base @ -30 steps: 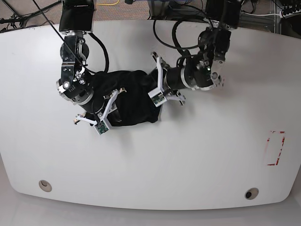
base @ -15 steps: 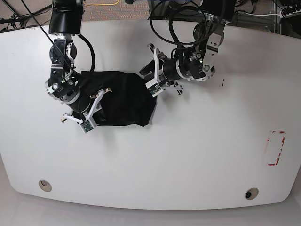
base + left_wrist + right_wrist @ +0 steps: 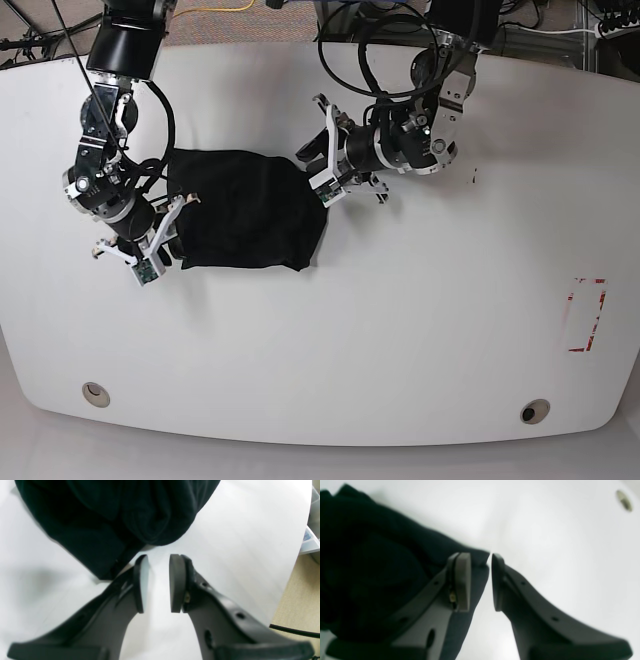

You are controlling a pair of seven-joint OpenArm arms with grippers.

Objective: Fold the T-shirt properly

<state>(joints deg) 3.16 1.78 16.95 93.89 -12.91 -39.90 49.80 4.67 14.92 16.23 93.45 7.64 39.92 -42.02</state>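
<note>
The black T-shirt (image 3: 245, 210) lies as a folded rectangle on the white table (image 3: 400, 330), left of centre. My right gripper (image 3: 168, 248) sits at the shirt's lower left corner. In the right wrist view this gripper (image 3: 480, 556) is open. One finger rests over the T-shirt (image 3: 370, 567), and the cloth's corner reaches into the gap without touching the other finger. My left gripper (image 3: 312, 170) is at the shirt's upper right corner. In the left wrist view it (image 3: 158, 557) is open over bare table, with the T-shirt (image 3: 112, 517) just beyond its tips.
A red rectangle mark (image 3: 587, 315) is on the table at the right. Two round holes (image 3: 95, 393) (image 3: 535, 411) sit near the front edge. Cables and stands crowd the far edge. The table's edge and beige floor (image 3: 300, 600) show in the left wrist view.
The right arm has swung left, and the shirt has shifted left with it and lies flatter and squarer. The left gripper pulled back to the upper right corner, then stayed there.
</note>
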